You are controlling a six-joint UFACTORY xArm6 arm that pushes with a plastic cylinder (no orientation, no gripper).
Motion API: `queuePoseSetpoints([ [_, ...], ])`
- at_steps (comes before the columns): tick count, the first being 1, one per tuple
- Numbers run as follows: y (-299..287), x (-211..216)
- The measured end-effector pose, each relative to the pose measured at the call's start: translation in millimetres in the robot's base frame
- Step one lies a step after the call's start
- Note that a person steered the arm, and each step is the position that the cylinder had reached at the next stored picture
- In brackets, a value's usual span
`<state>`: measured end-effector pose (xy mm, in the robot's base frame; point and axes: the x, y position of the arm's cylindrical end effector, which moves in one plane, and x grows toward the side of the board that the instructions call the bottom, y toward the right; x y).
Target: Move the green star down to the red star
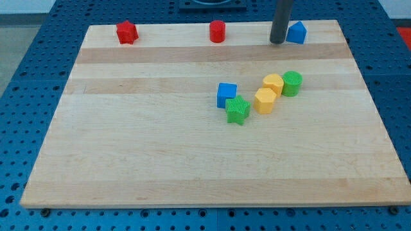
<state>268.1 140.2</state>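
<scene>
My tip (277,42) rests at the far edge of the counter (160,160), just left of a blue block (296,32) and well apart from the green star (237,110); no claw shows, only the rod. The green star sits near the middle, touching a blue cube (226,94), with two yellow blocks (264,101) (273,84) and a green cylinder (291,83) to its right. The red star (127,32) lies at the far left, a red cylinder (218,31) to its right.

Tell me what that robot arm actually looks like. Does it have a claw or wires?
No claw shows here. All that is visible of me is a straight, plain dark grey rod entering from the view's top; its lower end is my tip, near the board's top edge, just left of a blue block. It is smooth and round, with no cables, markings or sleeves visible.
</scene>
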Motion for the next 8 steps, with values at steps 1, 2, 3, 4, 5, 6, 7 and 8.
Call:
queuePoseSetpoints([
  [1, -5, 32],
  [2, -16, 58],
  [3, -40, 76],
  [4, -61, 98],
  [5, -73, 122],
  [6, -79, 138],
  [7, -81, 156],
  [8, -81, 173],
])
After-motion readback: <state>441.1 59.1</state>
